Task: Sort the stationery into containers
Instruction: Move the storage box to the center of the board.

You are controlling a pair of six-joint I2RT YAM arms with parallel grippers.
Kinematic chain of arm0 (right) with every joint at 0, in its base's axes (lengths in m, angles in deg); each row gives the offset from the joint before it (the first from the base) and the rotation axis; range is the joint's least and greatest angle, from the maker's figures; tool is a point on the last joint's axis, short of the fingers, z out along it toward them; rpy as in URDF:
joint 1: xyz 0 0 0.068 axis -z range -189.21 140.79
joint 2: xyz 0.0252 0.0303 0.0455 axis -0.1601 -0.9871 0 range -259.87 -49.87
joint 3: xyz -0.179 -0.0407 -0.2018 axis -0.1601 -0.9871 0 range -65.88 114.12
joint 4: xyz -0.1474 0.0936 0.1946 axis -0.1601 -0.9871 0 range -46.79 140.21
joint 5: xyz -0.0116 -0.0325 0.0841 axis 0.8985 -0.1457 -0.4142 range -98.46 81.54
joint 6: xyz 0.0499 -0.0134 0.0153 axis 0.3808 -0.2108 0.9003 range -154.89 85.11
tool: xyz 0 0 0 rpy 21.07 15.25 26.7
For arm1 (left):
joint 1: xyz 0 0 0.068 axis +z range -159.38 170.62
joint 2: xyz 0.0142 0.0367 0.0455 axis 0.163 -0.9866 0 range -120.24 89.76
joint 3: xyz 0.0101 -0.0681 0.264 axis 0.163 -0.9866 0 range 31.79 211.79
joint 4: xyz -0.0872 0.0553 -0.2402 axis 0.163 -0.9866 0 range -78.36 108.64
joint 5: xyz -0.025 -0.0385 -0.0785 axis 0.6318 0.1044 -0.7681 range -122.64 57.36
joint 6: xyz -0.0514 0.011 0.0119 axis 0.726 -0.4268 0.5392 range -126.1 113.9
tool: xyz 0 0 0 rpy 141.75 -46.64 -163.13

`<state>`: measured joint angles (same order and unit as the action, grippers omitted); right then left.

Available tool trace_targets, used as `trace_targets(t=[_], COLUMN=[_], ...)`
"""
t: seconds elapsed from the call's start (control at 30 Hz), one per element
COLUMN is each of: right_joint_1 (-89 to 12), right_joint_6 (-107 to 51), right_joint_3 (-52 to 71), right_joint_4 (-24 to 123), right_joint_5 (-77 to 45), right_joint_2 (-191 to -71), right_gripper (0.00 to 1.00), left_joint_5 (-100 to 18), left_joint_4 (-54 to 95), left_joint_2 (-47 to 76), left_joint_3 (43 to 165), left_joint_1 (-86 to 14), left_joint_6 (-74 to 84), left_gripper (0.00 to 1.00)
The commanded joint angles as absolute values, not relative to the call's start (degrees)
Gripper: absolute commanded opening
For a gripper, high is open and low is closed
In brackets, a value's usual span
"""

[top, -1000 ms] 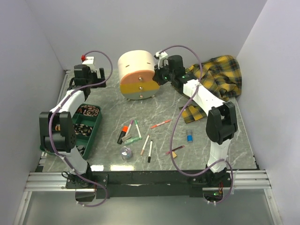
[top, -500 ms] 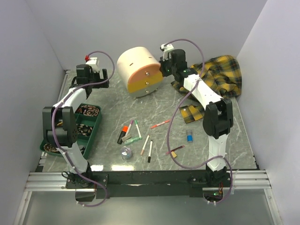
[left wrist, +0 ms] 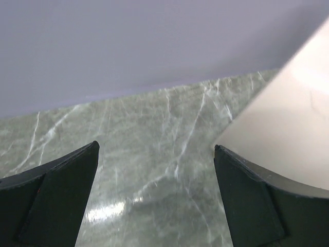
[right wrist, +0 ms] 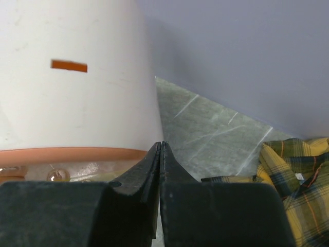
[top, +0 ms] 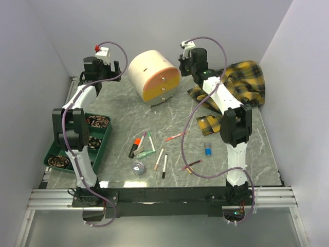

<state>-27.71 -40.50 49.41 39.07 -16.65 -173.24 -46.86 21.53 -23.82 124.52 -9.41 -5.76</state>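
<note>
Two grippers sit at the far end, one on each side of the cream cabinet (top: 146, 69). The left gripper (top: 114, 72) has its jaws wide apart. The right gripper (top: 182, 65) has its jaws pinched together on nothing. It is closer to the drawers (top: 162, 85), which face near and right. The pens (top: 151, 141) lie well nearer, mostly pointing near to far.

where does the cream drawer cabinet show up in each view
Top external: drawer cabinet at far centre, orange and yellow fronts turned near-right.
Left wrist: drawer cabinet at right edge, cream wall only.
Right wrist: drawer cabinet at upper left, orange rim below.
Shared landmark: green marble tabletop, in all three.
</note>
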Motion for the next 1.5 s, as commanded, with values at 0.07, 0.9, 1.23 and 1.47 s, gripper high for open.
trace_targets(t=[0.07, 0.9, 1.23, 1.47], right_joint_1=[-27.67, -26.70, -23.63, -21.87], right_joint_6=[-40.08, -49.22, -52.55, -67.04], right_joint_3=[49.80, 28.17, 23.59, 21.06], right_joint_4=[38.97, 41.77, 45.12, 39.40], right_joint_5=[-15.32, -40.37, -39.48, -45.99], right_joint_2=[-171.78, -166.67, -160.61, -157.54], right_gripper=[0.08, 0.63, 0.66, 0.69], left_joint_5=[-43.29, -67.88, -74.57, -76.76], left_joint_4=[28.39, 40.17, 41.49, 41.14], left_joint_2=[-28.71, -41.99, -43.31, -39.89], left_joint_3=[131.01, 139.02, 137.70, 132.35], left_joint_1=[-9.56, -7.45, -8.50, -9.03], left_joint_6=[-1.44, 11.47, 15.08, 14.91], left_gripper=[0.99, 0.14, 0.04, 0.05])
